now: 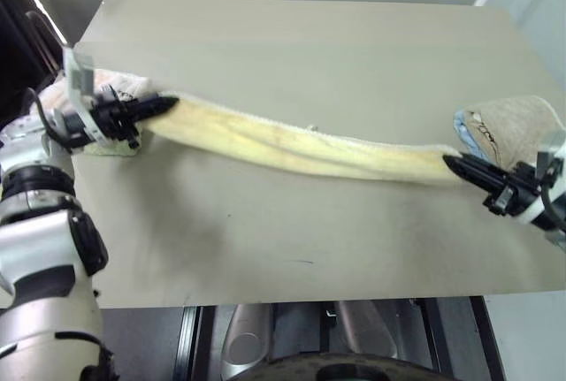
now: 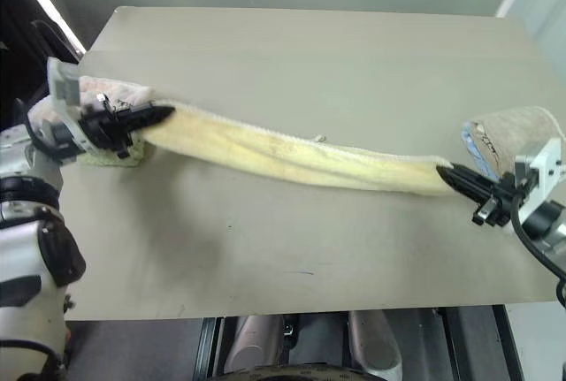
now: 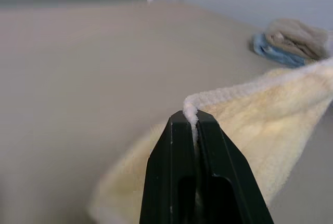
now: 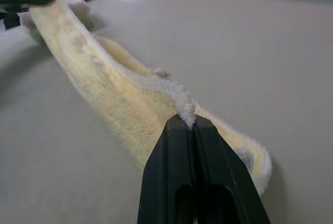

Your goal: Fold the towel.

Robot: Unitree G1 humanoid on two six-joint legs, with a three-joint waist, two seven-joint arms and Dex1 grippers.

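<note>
The pale yellow towel (image 1: pixel 301 144) hangs stretched in a long sagging band across the table, gathered lengthwise, its middle resting on or just over the tabletop. My left gripper (image 1: pixel 168 103) is shut on the towel's left end (image 3: pixel 223 109) near the table's left edge. My right gripper (image 1: pixel 449 163) is shut on the right end (image 4: pixel 156 94) near the table's right side. A small grey mark (image 4: pixel 244 157) shows on the towel close to the right fingers.
The grey-beige table (image 1: pixel 309 54) is bare behind and in front of the towel. A beige towel with light blue cloth (image 1: pixel 504 129) lies at the right edge. A pink-white towel with green cloth (image 2: pixel 110 94) lies at the left edge under my left gripper.
</note>
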